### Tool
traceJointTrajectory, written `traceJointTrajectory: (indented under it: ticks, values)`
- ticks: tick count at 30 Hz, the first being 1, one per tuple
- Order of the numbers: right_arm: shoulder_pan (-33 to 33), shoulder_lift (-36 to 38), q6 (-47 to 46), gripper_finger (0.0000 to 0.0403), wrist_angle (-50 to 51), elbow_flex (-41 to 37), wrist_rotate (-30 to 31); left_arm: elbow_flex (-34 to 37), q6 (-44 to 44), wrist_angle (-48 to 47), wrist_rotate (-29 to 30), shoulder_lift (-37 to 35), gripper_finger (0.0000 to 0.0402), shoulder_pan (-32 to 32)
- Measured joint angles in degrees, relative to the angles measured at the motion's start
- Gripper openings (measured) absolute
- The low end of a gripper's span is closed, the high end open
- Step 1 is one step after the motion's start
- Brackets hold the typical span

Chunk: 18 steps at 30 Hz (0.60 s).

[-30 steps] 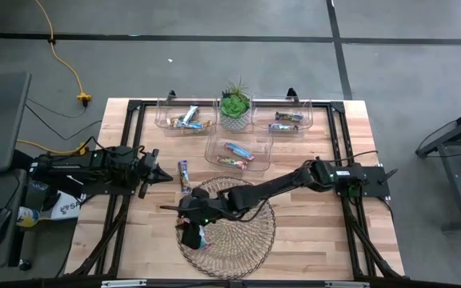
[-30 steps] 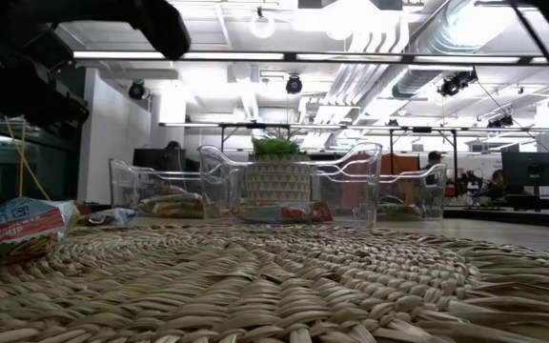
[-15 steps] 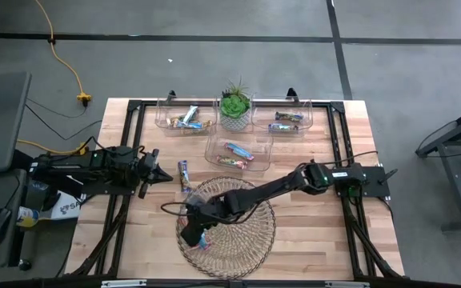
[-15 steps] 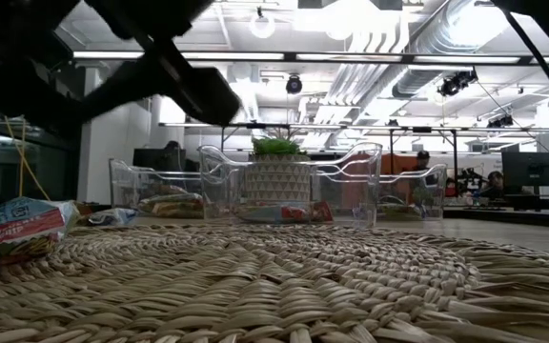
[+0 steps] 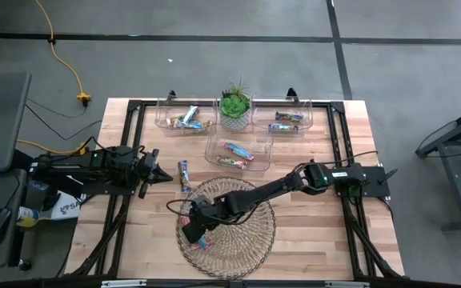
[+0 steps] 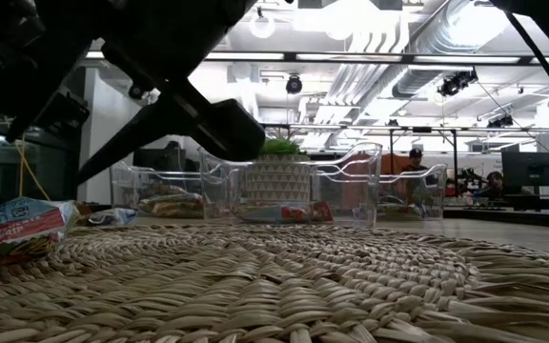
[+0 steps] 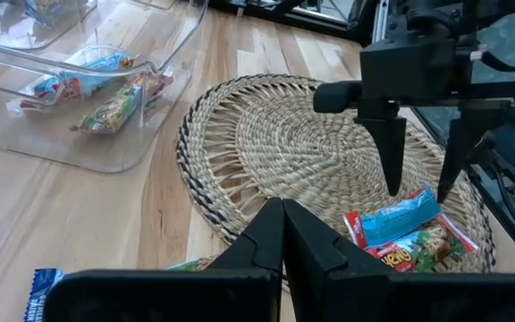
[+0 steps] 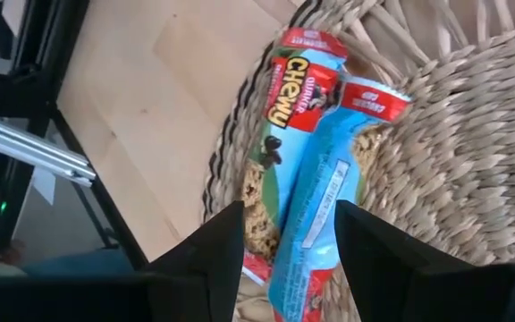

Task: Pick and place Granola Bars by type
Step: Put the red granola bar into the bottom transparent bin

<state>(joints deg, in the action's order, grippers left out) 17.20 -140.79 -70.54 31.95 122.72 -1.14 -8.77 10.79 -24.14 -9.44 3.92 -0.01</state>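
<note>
The right tool (image 5: 194, 233) hangs with its fingers spread over the left rim of the wicker tray (image 5: 250, 240), its tips straddling a blue bar (image 8: 320, 210) that lies on top of a red Chewy bar (image 8: 280, 134); it grips nothing. In the left wrist view the two fingertips (image 7: 392, 165) stand just above the blue bar (image 7: 392, 219), one on each side. Both bars sit close to the tray's edge, with bare desk (image 5: 134, 232) just beyond it. The left tool (image 5: 166, 176) waits over the desk's left side, fingers pressed together and empty, near one bar (image 5: 184, 174) lying on the wood between it and the tray. Three clear bins stand toward the far edge: the left bin (image 5: 184, 120), the right bin (image 5: 286, 122) and the nearer middle bin (image 5: 237, 154), each holding bars, with a potted plant (image 5: 234, 106) between the far two. The tray's right half and the desk's right side are open.
</note>
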Motion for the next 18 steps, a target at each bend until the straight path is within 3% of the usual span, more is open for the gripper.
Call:
traceJointTrajectory:
  ticks: [18]
  values:
    - [-1.13, -2.47, -1.05, 0.0158, -0.04, 0.02, -0.94, 0.01, 0.00, -0.01, 0.07, 0.02, 0.0001, 0.00]
